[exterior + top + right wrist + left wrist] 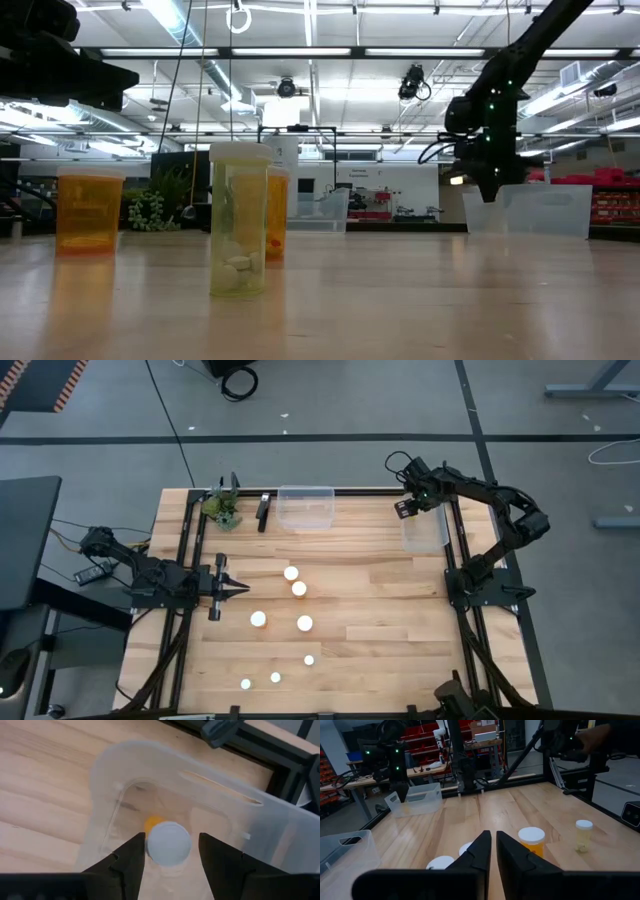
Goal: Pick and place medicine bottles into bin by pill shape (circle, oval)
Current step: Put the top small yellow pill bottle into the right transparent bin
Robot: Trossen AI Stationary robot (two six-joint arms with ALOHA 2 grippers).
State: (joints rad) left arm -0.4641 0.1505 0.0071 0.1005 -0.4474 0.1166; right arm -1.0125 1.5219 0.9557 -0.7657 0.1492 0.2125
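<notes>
Several orange medicine bottles with white caps stand on the wooden table: two (291, 572) (299, 589) near my left gripper, two (258, 619) (304, 624) mid-table, and smaller ones (309, 659) (275, 677) (245, 683) toward the near edge. My left gripper (243, 589) is shut and empty at the table's left. My right gripper (408, 508) hangs open over the clear bin at the far right (425, 528). Its fingers stand on either side of a white-capped bottle (169, 843) that sits inside that bin (260, 827).
A second clear bin (306, 506) stands at the far edge, mid-table. A small green plant (222, 508) and a dark object (263, 512) sit at the far left. Black frame rails (186, 540) run along the table's left and right sides.
</notes>
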